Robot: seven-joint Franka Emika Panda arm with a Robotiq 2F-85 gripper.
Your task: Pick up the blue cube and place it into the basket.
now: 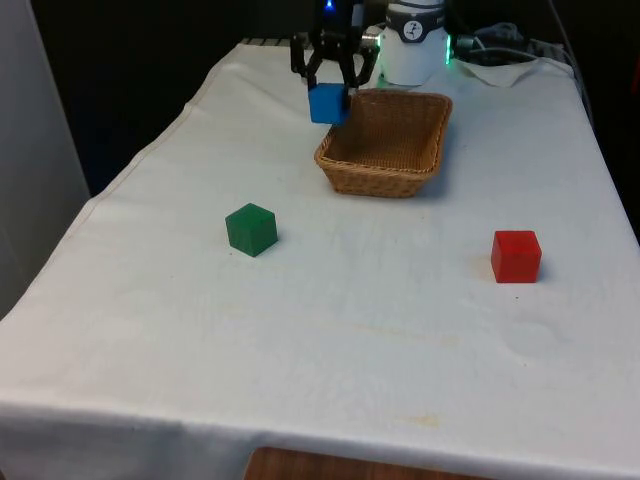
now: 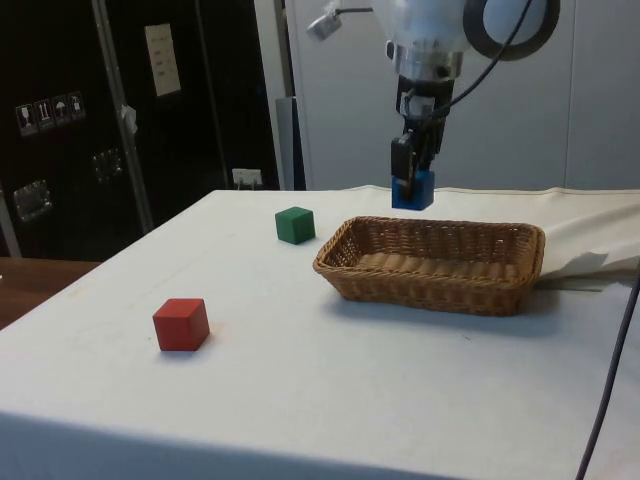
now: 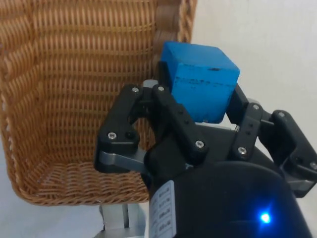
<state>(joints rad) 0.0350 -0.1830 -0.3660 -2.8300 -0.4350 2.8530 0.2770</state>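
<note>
Above the far-left rim of the woven wicker basket (image 1: 432,135), as the front view has it, the black two-finger claw (image 1: 333,85) is clamped on the bright blue cube (image 1: 327,103), fingers pressing two opposite flat faces. Cube is airborne, well clear of the white-cloth table (image 1: 330,330). Side view puts the cube (image 2: 412,189) above the basket (image 2: 430,290), over its far part; wrist view shows it (image 3: 200,82) at the rim's edge, wicker floor (image 3: 69,99) to one side and cloth to the other. So not squarely over the opening yet, judging by that.

Handling: cube looks rigid, small and probably light, with smooth painted faces and a few scuff marks. Nothing fragile. Flat parallel faces are the right place to hold it, and the fingers sit about mid-height on them, so the grip looks secure. Smooth faces could slip if the squeeze eases off. A drop from here might clip the rim and bounce out.

Basket is shallow, stiff weave, light enough to shift if bumped.

Also on the table: a green cube (image 1: 250,229) towards the front view's left, a red cube (image 1: 516,256) towards its right, both well apart from the basket and untouched.

Placement not yet done; a shift further over the basket seems needed before letting go.
</note>
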